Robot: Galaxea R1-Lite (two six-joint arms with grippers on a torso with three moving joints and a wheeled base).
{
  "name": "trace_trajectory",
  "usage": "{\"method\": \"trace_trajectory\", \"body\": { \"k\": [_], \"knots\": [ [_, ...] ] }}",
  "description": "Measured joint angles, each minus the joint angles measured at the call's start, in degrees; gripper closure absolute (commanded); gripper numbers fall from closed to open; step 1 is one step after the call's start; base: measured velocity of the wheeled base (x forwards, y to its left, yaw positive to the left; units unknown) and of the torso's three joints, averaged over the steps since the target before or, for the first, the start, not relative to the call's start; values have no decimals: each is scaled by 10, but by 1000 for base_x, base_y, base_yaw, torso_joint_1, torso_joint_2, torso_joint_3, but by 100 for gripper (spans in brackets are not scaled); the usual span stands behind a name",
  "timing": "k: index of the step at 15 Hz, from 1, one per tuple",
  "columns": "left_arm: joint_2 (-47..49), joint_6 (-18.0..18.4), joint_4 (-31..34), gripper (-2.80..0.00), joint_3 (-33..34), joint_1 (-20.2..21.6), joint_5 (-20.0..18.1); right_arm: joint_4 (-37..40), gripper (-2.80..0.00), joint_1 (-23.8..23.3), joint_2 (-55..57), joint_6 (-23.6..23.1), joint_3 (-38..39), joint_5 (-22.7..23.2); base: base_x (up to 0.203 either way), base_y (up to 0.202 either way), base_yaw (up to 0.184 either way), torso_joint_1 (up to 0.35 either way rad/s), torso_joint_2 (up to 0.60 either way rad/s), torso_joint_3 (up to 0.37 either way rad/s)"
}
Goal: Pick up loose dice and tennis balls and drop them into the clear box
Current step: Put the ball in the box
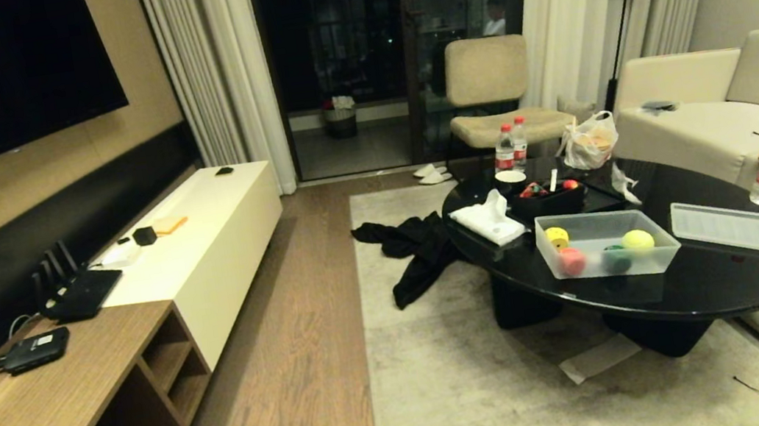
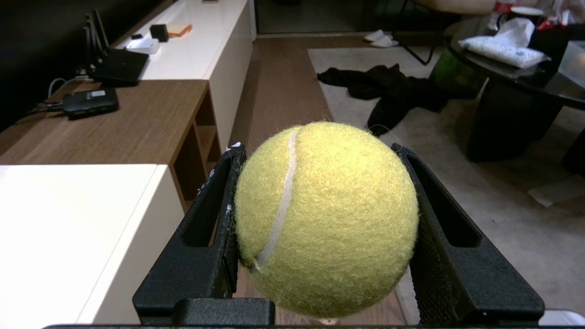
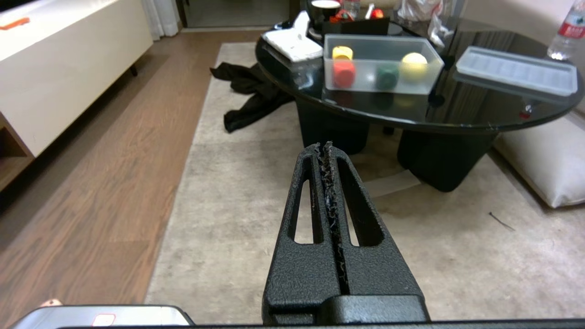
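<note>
A fuzzy yellow-green tennis ball point(image 2: 327, 219) fills the left wrist view, and my left gripper point(image 2: 316, 148) is shut on it, one finger on each side, above the wood floor beside the TV cabinet. The clear box point(image 1: 595, 214) stands open on the black round table, also seen as the clear box point(image 3: 379, 37) in the right wrist view. It holds another tennis ball point(image 1: 637, 240) and yellow, red and green dice. Its ribbed lid point(image 1: 736, 227) lies to its right. My right gripper point(image 3: 322, 146) is shut and empty above the rug. Dice are in view. Neither arm shows in the head view.
The black table point(image 1: 693, 280) also carries tissues point(image 1: 492, 221), a black organiser point(image 1: 547, 198), bottles and a bag. A black garment point(image 1: 414, 245) lies on the rug by the table. The TV cabinet point(image 1: 206, 245) runs along the left, and a sofa point(image 1: 708, 122) stands at the right.
</note>
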Motion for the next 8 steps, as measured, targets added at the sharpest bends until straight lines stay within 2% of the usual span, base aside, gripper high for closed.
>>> {"method": "trace_trajectory", "body": {
  "k": [8],
  "knots": [
    [0, 0, 0, 0, 0, 0, 0, 0, 0, 0, 0, 0, 0, 0, 0, -198, 9, 2, 1, 3]
  ]
}}
